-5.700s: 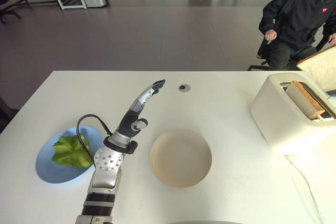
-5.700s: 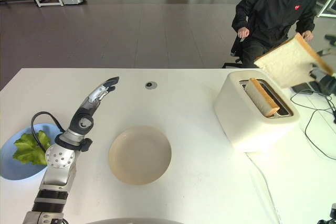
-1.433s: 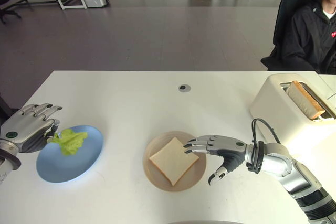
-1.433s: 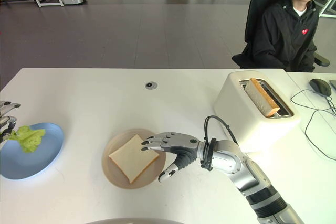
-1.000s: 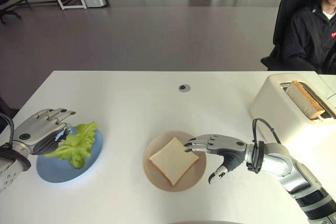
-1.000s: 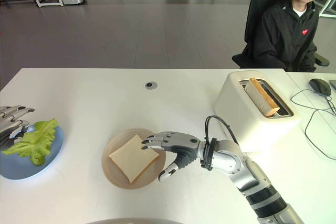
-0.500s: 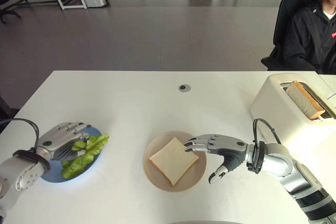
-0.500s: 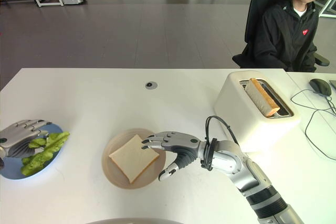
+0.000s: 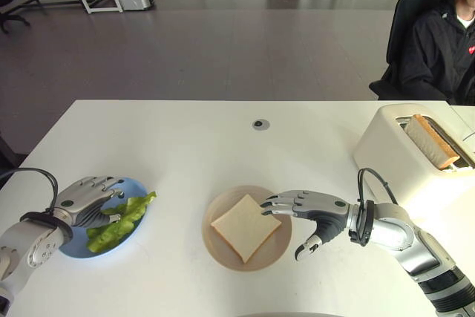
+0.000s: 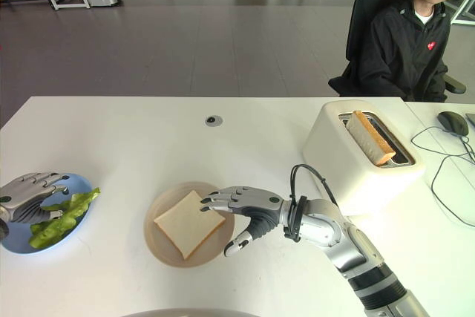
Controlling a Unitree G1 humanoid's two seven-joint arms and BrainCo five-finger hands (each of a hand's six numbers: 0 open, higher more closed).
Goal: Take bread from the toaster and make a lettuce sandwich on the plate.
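1. Table (image 9: 223,146): one white surface carrying everything below.
2. Toaster (image 9: 393,168): one white unit at the table's right edge, its slots facing up.
3. Bread, two slices in total. The first bread slice (image 9: 429,141) stands upright in a toaster slot with its top sticking out. The second bread slice (image 9: 243,226) lies flat on the beige plate, turned so one corner points toward the front edge.
4. Plates, two in total. The beige plate (image 9: 210,241) sits near the middle of the table's front edge. The blue plate (image 10: 16,241) sits near the left edge, well apart from the beige one.
5. Lettuce leaf (image 9: 119,220): one green leaf at the blue plate, reaching out past the plate's right rim. Whether it rests on the plate or hangs just above it cannot be told.
6. Left hand (image 9: 85,197): it is over the blue plate, palm down, fingers spread just over the lettuce leaf and not yet gripping it.
7. Right hand (image 9: 315,213): it is just right of the beige plate, holding nothing, fingers spread and thumb pointing down. Its fingertips are at the right corner of the second bread slice.
8. Round grommet (image 9: 260,124): one small disc set in the table toward the far edge.
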